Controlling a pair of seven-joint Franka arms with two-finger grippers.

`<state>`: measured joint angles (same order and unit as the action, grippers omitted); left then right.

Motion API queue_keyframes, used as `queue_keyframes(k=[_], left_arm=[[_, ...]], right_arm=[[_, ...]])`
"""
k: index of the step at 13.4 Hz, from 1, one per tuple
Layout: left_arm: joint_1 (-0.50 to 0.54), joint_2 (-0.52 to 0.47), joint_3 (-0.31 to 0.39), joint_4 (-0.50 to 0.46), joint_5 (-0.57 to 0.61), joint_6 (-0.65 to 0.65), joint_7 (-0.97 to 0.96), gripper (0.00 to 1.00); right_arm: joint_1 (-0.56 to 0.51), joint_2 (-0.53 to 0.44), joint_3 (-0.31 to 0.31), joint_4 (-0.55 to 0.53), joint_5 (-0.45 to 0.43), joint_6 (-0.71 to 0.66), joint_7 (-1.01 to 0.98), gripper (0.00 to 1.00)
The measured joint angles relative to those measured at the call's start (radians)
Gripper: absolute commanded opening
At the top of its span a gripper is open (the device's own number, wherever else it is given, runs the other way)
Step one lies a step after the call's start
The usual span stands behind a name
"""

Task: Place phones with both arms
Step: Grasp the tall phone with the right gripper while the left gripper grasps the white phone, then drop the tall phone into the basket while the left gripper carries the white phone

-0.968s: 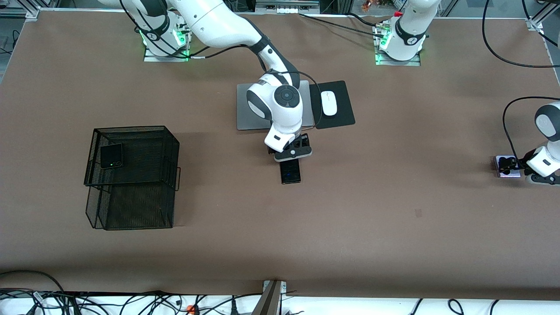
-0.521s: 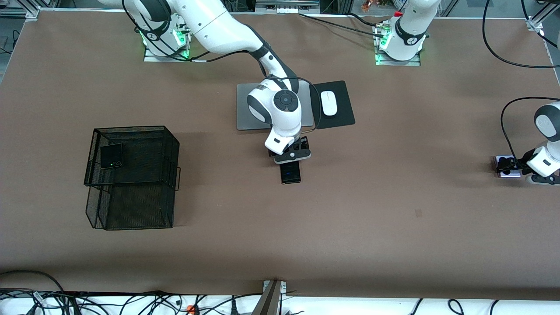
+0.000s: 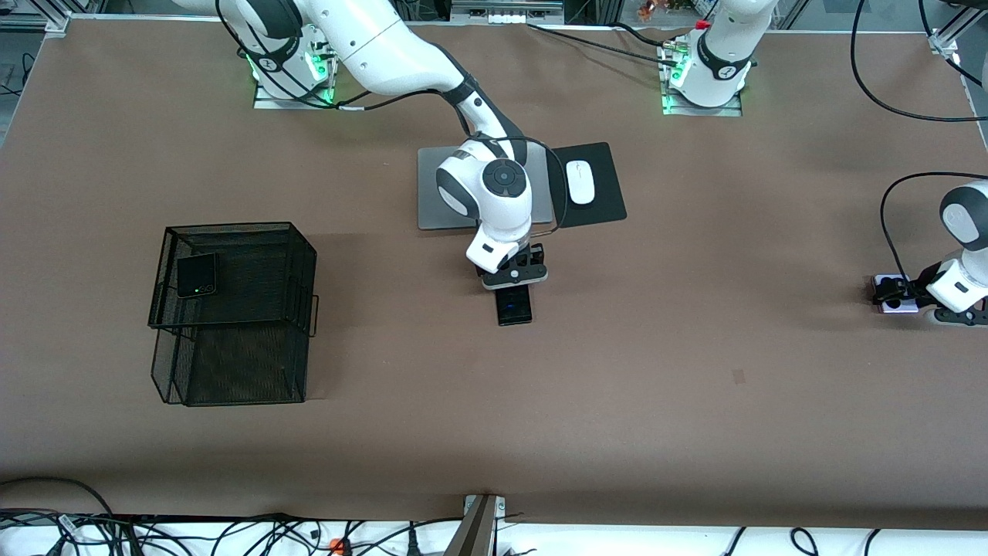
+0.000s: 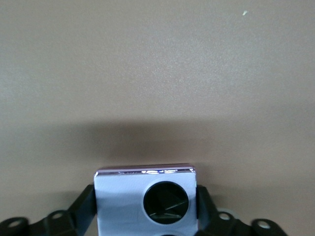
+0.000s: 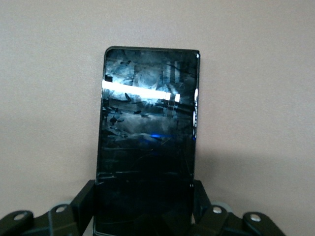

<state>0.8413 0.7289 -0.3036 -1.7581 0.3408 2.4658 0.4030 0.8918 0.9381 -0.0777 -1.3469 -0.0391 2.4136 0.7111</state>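
The long slim black phone (image 3: 515, 307) lies on the brown table, nearer the front camera than the laptop. My right gripper (image 3: 515, 279) is shut on its end, and the right wrist view shows the fingers (image 5: 83, 201) pressed against both long edges of the phone (image 5: 147, 123). The lavender-white phone (image 3: 901, 306) is at the left arm's end of the table. My left gripper (image 3: 895, 291) is starting to close on it, with the fingers (image 4: 86, 206) at both sides of the phone (image 4: 120, 196). The small squarish black phone (image 3: 196, 276) lies on top of the mesh basket.
A black wire mesh basket (image 3: 231, 363) stands toward the right arm's end. A grey laptop (image 3: 429, 193), partly hidden by the right arm, and a white mouse (image 3: 580, 182) on a black pad (image 3: 606, 197) sit near the bases.
My right gripper has settled slightly lower over the end of the long black phone. My left gripper and the lavender phone have stayed in about the same place.
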Motion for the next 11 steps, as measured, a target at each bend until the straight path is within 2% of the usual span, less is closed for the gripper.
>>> queue_keyframes(k=[2,5,8,11], left_arm=[[0.0,-0.001,-0.001,0.002,0.0,-0.016,0.0,0.42],[0.001,-0.004,-0.014,0.014,0.0,-0.07,0.0,0.42],[0.003,-0.034,-0.106,0.083,-0.001,-0.264,-0.022,0.42],[-0.001,-0.067,-0.228,0.156,-0.002,-0.448,-0.102,0.43]], right_arm=[[-0.001,0.0,-0.001,0.028,0.0,-0.042,0.002,0.0],[-0.006,-0.006,-0.003,0.171,0.0,-0.241,0.003,0.0],[-0.01,-0.03,-0.003,0.275,0.005,-0.413,0.005,0.0],[-0.021,-0.117,-0.016,0.308,0.009,-0.566,0.009,0.0]])
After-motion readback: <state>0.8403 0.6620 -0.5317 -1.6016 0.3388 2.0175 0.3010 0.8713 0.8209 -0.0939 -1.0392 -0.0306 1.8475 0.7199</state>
